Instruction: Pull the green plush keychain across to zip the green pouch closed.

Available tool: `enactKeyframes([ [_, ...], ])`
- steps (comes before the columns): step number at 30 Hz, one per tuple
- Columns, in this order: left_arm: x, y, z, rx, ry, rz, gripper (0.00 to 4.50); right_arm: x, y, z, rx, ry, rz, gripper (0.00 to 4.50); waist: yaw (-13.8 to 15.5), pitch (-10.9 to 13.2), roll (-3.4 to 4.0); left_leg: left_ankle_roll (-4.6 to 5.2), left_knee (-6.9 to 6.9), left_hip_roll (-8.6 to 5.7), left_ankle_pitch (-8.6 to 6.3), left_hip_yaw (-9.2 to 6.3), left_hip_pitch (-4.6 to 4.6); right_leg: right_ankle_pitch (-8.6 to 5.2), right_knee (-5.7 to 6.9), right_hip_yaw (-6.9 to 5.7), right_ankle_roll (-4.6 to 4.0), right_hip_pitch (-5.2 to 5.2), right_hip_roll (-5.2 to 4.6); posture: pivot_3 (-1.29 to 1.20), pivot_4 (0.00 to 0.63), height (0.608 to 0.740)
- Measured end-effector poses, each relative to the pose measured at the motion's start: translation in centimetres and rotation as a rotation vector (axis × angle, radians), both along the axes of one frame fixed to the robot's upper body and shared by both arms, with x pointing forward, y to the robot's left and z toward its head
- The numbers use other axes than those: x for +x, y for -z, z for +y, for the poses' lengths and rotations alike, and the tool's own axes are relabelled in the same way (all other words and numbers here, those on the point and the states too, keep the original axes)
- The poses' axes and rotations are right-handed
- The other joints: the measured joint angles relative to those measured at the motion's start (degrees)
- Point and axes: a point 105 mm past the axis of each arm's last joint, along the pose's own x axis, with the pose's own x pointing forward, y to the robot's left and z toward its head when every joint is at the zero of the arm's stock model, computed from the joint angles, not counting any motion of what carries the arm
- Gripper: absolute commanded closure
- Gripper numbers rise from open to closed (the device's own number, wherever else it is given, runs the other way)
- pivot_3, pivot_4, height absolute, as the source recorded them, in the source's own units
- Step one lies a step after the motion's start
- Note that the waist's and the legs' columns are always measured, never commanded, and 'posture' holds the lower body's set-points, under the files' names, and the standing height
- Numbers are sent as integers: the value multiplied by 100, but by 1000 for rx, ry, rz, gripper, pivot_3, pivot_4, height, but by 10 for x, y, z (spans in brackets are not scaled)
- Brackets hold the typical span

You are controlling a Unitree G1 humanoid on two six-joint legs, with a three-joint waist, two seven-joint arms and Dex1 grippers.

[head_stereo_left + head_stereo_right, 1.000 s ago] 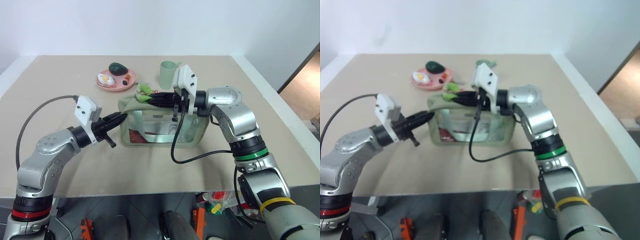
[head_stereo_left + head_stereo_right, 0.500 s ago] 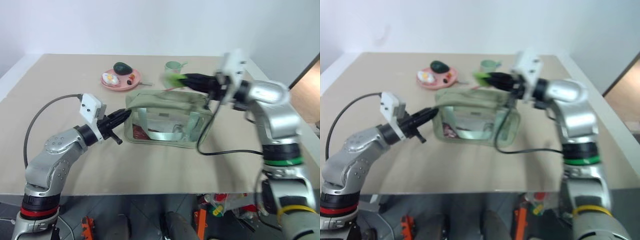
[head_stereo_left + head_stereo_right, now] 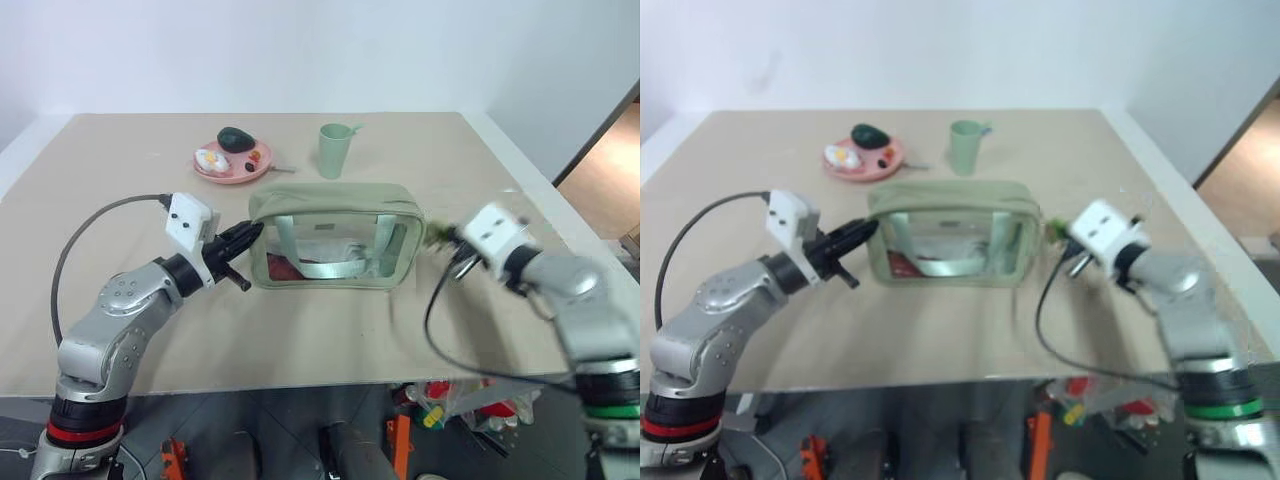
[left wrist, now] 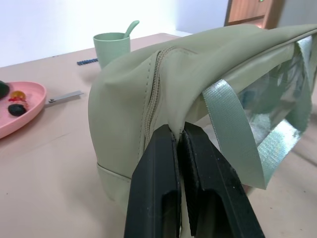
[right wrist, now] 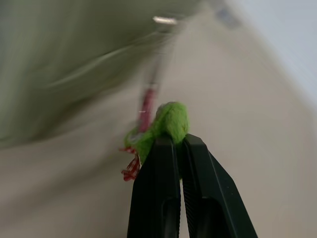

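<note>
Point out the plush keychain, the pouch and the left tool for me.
green plush keychain (image 5: 169,120), right wrist view, fuzzy body above the fingertips.
green pouch (image 3: 330,194), left eye view, top panel.
left tool (image 4: 179,133), left wrist view, between fingertips pinching the pouch's end.

We see a staged indoor test area: a beige table (image 3: 330,330) before plain white walls (image 3: 300,50), set with a pink plate (image 3: 232,166) of toy food and a pale green cup (image 3: 333,150), and wooden furniture (image 4: 252,11) past the table's corner
</note>
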Motion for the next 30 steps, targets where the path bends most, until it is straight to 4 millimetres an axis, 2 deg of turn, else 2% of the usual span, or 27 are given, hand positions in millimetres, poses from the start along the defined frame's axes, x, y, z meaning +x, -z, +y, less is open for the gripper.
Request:
enactKeyframes([
  [7,5,-1,1,13,-14,-9,4500,10,-1,4,0,15,-82,4431,-2,-3,-9,0,10,0,0,10,0,7,-3,7,6,2,-1,0,150,740],
  [10,6,-3,1,23,-11,-14,4500,15,-6,0,12,31,-104,4431,-2,-3,-9,0,8,0,0,10,0,7,-3,8,5,1,0,0,150,740],
  [13,4,-3,1,29,12,-9,3379,15,-20,-13,134,68,-118,3412,4,-3,-9,1,4,0,0,8,-6,6,-3,7,10,-1,0,0,150,740],
  [15,3,-4,3,32,24,-5,2822,14,-31,-22,210,84,-124,2849,5,-3,-9,2,3,0,-1,7,-8,14,-4,7,28,-2,0,0,150,740],
  [17,2,-9,7,37,41,-6,2141,7,-51,-29,316,67,-137,2152,5,-2,-8,4,2,0,-3,7,-11,14,-4,7,30,-5,0,0,150,740],
  [21,-1,-23,18,35,62,-22,709,-16,-94,-23,410,-55,-190,683,4,-2,-8,6,-2,4,-4,-1,-8,12,-6,0,27,-2,5,0,150,740],
  [23,-4,-26,21,31,79,-18,158,-26,-102,-16,450,-109,-184,158,3,-2,-8,6,-2,4,-4,-3,-7,9,-5,-2,22,-2,5,0,150,740],
  [27,-9,-29,32,7,86,-2,57,-46,-99,-7,519,-181,-99,59,4,-1,-7,6,-2,3,-4,-3,-9,-3,-6,-1,2,-2,2,0,150,740],
  [30,-18,-4,49,59,34,61,57,-69,-76,4,518,-233,60,59,1,-2,-7,15,-6,5,-12,2,-4,-16,-6,-1,-3,0,-1,0,150,740],
])
